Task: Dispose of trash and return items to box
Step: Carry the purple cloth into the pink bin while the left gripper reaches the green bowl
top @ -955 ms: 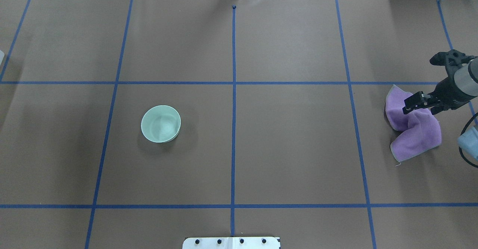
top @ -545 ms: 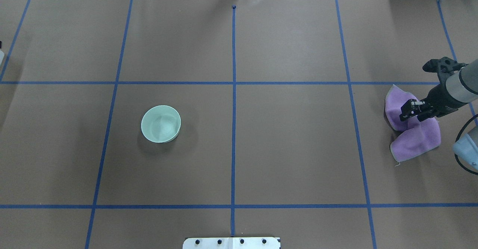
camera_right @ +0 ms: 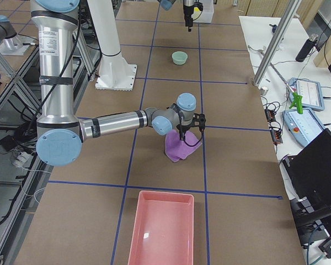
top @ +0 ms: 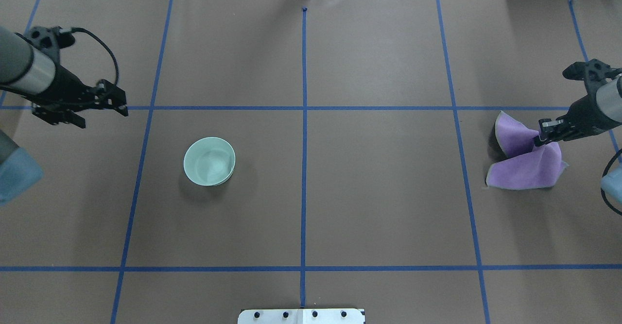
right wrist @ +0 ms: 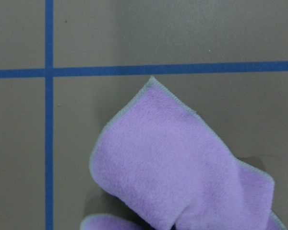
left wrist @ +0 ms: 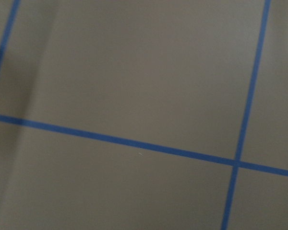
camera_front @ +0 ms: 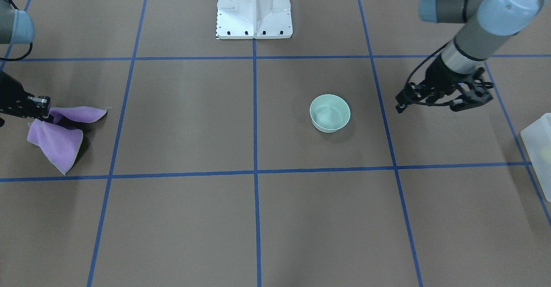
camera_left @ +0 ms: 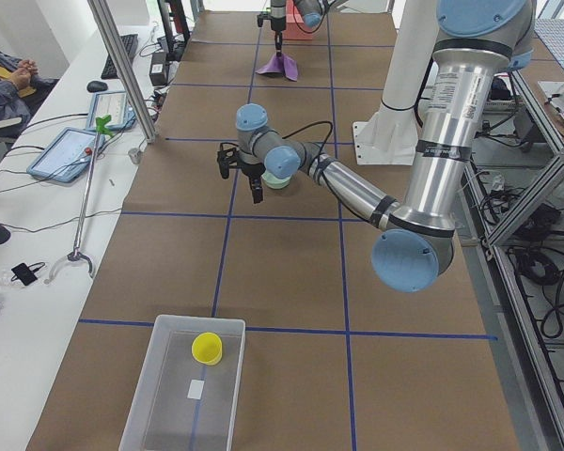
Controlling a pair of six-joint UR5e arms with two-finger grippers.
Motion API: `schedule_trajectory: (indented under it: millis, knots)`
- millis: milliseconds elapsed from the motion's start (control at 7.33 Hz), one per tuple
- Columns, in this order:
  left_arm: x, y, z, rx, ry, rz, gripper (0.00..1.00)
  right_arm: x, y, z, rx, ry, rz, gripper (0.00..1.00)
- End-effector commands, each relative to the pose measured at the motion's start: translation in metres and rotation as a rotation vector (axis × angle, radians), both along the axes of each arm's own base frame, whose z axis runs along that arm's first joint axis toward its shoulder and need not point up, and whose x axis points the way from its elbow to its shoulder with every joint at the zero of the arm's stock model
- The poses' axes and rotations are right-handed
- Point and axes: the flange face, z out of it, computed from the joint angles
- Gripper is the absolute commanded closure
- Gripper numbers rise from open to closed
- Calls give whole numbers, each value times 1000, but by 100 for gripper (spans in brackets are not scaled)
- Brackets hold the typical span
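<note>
The mint-green bowl (top: 209,161) stands upright on the brown table, left of centre; it also shows in the front view (camera_front: 329,113). My left gripper (top: 102,116) is open and empty, above the table to the left of and behind the bowl. The yellow cup (camera_left: 206,348) lies inside the translucent box (camera_left: 160,413) at the table's left end. My right gripper (top: 539,139) is shut on a purple cloth (top: 525,171) and holds its middle up, with the rest draping onto the table (camera_front: 60,143).
A pink tray (camera_right: 160,232) sits at the table's right end, beyond the cloth. The white pedestal base (camera_front: 254,7) stands at the robot's side of the table. Blue tape lines grid the brown paper.
My left arm has come into the overhead view from the left edge. My right gripper has closed on the purple cloth and lifted it, pulling it into a draped shape.
</note>
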Motion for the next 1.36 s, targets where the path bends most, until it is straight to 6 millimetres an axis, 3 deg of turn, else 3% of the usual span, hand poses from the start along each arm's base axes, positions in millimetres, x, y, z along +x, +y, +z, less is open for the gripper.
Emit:
schedule_trajectory:
  millis: [0,136,409,545,682,818,955,1227]
  knots:
    - [82,39,-12,4,-41,13,1,83,-6,-11,42,-80,64,100]
    - [117,45,-25,2,-39,18,1,128,-7,-8,73,-66,92,100]
    - [142,46,-18,-23,-57,32,2,210,-6,-10,131,25,58,100]
    - [153,47,-19,-17,-65,36,10,252,-13,-17,151,67,17,100]
    - [161,47,-18,-7,-77,26,33,293,-7,-7,173,139,-34,100]
    - [161,48,-17,-9,-79,25,79,315,-5,-2,195,199,-69,100]
    - [161,47,-16,-9,-79,25,100,331,-1,14,206,218,-89,100]
    - [156,47,-24,-6,-63,27,100,355,3,76,199,215,-171,100]
